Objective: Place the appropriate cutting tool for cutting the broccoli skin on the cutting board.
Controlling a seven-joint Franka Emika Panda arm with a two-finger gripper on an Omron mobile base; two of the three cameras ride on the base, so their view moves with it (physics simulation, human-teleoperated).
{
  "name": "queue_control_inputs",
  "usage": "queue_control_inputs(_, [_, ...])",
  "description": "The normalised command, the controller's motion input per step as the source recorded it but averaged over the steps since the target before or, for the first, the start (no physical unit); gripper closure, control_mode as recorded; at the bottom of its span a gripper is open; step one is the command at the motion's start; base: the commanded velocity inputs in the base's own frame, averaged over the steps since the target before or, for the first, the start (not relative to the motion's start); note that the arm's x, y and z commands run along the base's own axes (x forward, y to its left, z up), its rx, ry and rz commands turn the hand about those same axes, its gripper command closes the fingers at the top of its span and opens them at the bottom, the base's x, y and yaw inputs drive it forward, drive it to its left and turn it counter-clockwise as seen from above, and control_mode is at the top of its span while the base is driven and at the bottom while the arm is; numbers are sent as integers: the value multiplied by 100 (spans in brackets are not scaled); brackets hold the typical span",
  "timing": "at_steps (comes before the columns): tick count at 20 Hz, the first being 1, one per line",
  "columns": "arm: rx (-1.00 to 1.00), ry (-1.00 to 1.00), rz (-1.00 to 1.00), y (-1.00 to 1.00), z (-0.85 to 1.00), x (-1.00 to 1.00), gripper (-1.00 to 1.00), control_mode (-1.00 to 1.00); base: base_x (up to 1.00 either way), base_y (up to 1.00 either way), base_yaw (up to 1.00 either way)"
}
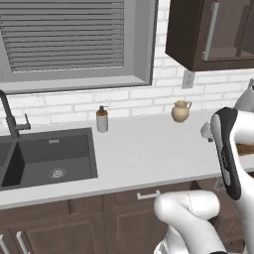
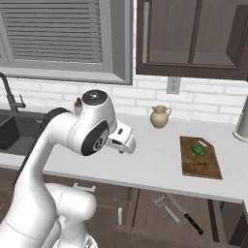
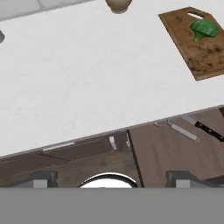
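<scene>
Now the gripper [image 3: 109,179] hangs over the front edge of the counter [image 3: 87,78], its two finger tips wide apart with nothing between them. In the hand view the left fingertip [image 3: 41,178] and the right one sit at the bottom, against the dark wood below the counter.

The board [image 2: 200,157] lies flat on the counter to the right of the arm, well apart from the gripper. The broccoli [image 2: 198,149] rests on it, toward the far end; in the hand view it sits near the board's top corner [image 3: 204,29].

Below the counter's edge, in the open drawer [image 2: 193,208] under the board, lie two tools side by side. The peeler [image 2: 166,209], slender and silvery with a rounded head, is on the left; a knife [image 2: 186,214] with a black handle is just beside it on the right. Neither is on the board.

A small tan jug [image 2: 159,116] stands by the back wall, left of the board. Farther left are a soap bottle [image 1: 102,119] and the dark sink [image 1: 49,156] with its tap [image 1: 11,116].
</scene>
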Motion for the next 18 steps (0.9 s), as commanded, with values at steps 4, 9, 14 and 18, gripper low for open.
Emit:
queue_control_inputs(4, [0, 2, -21, -86, -59, -25, -100, -100, 0, 0, 0])
queue_control_inputs(9, [0, 0, -6, -68, -50, -4, -100, -100, 0, 0, 0])
queue_control_inputs(14, [0, 3, 0, -42, -26, -1, -100, -100, 0, 0, 0])
queue_control_inputs(18, [0, 2, 0, -49, -28, -14, -100, -100, 0, 0, 0])
